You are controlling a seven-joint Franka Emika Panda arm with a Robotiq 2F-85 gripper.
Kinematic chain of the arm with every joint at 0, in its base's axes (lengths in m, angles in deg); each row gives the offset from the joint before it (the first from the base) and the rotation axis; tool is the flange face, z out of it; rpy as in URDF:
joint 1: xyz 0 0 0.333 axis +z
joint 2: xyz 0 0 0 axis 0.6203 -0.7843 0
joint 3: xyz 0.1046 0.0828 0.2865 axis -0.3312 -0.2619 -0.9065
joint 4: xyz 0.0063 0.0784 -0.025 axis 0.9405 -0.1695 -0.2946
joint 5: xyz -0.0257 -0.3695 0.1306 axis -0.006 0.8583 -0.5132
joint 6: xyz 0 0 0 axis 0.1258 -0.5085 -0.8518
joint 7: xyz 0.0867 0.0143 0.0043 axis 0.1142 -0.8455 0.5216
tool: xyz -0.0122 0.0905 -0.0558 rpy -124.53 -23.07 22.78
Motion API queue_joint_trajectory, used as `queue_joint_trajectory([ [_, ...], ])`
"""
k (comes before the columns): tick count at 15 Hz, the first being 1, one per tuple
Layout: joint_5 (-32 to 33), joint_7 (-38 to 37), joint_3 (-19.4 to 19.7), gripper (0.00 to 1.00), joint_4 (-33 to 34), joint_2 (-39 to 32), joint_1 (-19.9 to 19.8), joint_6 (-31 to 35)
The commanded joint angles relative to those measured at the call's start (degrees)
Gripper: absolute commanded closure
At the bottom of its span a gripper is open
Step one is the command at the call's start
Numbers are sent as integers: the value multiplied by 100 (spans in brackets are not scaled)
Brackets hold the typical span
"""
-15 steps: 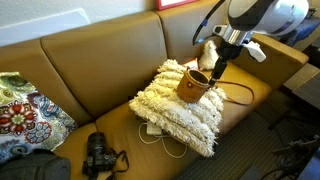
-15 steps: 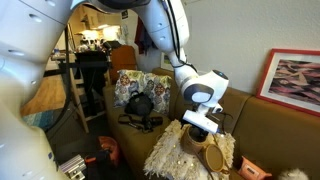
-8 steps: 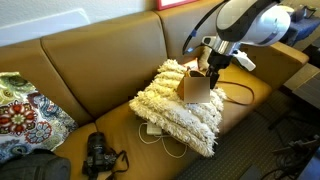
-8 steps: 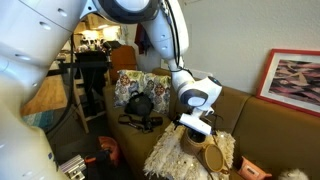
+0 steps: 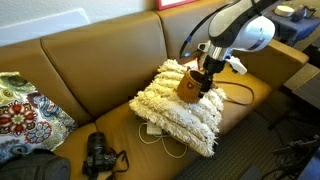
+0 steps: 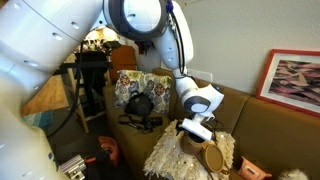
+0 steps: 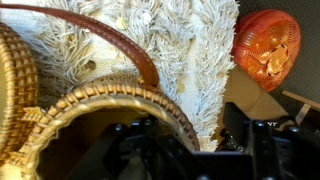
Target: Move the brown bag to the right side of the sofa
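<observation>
Brown bag [image 5: 190,90] upright on the shaggy pillow [image 5: 170,118] of the sofa [image 5: 100,70], long axis vertical, mouth upward, strap [image 7: 115,35] arching across the pillow. Claw [image 5: 204,82] at the rim; whether it grips cannot be told.

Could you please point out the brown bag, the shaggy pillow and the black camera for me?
brown bag [image 5: 189,91]: in an exterior view, its side wall.
shaggy pillow [image 5: 175,118]: in an exterior view, its top face.
black camera [image 5: 97,156]: in an exterior view, its body.
</observation>
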State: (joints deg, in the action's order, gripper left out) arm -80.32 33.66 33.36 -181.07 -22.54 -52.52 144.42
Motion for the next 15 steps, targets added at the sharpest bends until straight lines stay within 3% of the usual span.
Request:
queue_joint_trajectory([
  [1,121,-168,35,14,327,-186,-32,-230],
  [3,107,-235,28,15,418,-232,-49,-261],
  [4,110,-235,26,8,427,-239,-49,-226],
  [5,125,-280,37,53,457,-240,-36,-298],
  [7,70,-204,-28,50,460,-253,-84,-200],
  [13,122,-204,-8,93,565,-316,-68,-343],
  [14,127,-223,2,99,574,-322,-51,-340],
  [15,132,-239,8,97,590,-324,-36,-318],
])
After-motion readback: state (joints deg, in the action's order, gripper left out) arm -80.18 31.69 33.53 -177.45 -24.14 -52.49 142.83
